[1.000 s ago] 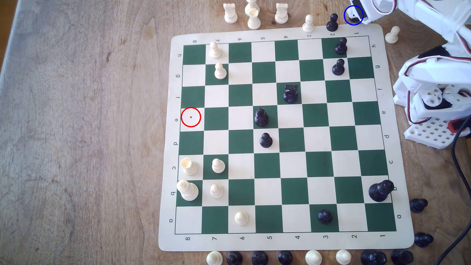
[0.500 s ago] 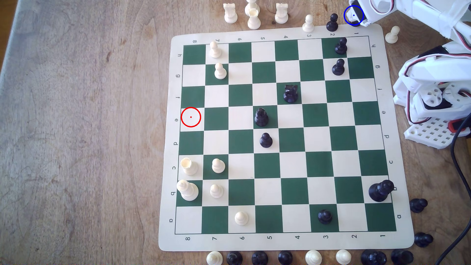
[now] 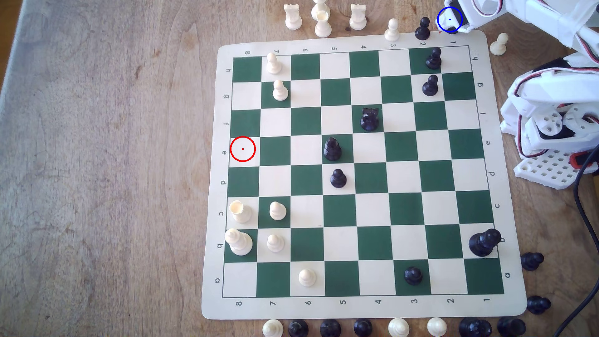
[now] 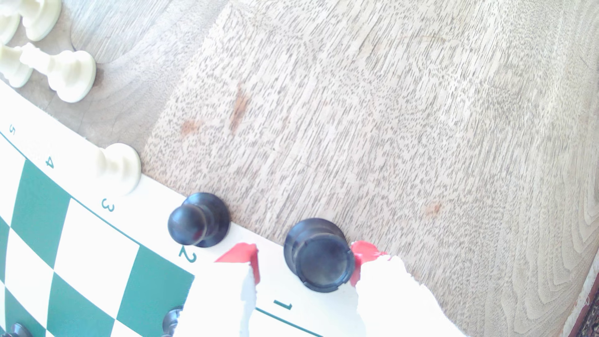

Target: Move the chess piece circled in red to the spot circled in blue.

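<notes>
Wrist view detail comes first: the chess piece [image 4: 319, 256], a short black one with a flat top, stands upright with its long axis vertical, its round base straddling the cream border of the chess mat [image 4: 291, 311] and the bare wood of the table [image 4: 389, 113]. The gripper [image 4: 304, 264] has its red-tipped white fingers [image 4: 251, 259] set apart on either side of the piece: one tip is touching or nearly touching its side, the other stands off with a strip of mat showing between. Just beside it along the mat edge stands a black ball-headed pawn [image 4: 197, 220], then a white pawn [image 4: 118, 168] near the printed 3. Beyond the piece lies open wood grain.

From the exterior view, the piece is almost hidden under the gripper [image 3: 453, 26], which sits at the blue ring marking the spot [image 3: 450, 19], off the mat's far corner on the exterior view's right. The black pawn [image 3: 423, 28] stands close to that ring's left. The red ring [image 3: 242, 149] encloses a bare cream square at the mat's left edge, well apart.
</notes>
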You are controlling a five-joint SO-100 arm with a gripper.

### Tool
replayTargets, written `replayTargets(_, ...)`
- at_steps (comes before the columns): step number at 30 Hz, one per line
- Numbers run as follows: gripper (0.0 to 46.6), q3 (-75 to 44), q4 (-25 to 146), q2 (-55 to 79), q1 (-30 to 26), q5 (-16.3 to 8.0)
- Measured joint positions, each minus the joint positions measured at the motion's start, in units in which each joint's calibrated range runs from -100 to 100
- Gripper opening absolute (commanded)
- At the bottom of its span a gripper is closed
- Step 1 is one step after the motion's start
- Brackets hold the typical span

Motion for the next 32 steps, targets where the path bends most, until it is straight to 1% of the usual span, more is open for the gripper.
replayTargets(4,15.8,0.00,1.12,-1.17,0.52,0.29)
replayTargets(10,15.8,0.00,7.17,-5.45,0.22,0.29)
replayTargets(15,15.1,0.00,13.47,-11.23,-1.18,0.29)
replayTargets(19,15.0,-2.71,20.80,-15.42,-3.10,0.24)
replayTargets(20,15.1,-3.89,25.02,-17.26,-4.28,0.24)
replayTargets(23,15.8,-4.07,29.32,-20.36,-6.42,-0.10)
replayTargets(24,16.0,-4.07,31.55,-22.37,-8.92,-0.44)
replayTargets(27,17.0,-4.07,34.18,-25.89,-12.24,-0.73)
replayTargets(28,17.3,-4.07,35.54,-28.57,-16.52,-0.88)
replayTargets(31,17.4,-4.07,36.73,-31.34,-20.80,-1.66)
replayTargets(32,17.0,-4.07,36.97,-32.26,-23.23,-1.90)
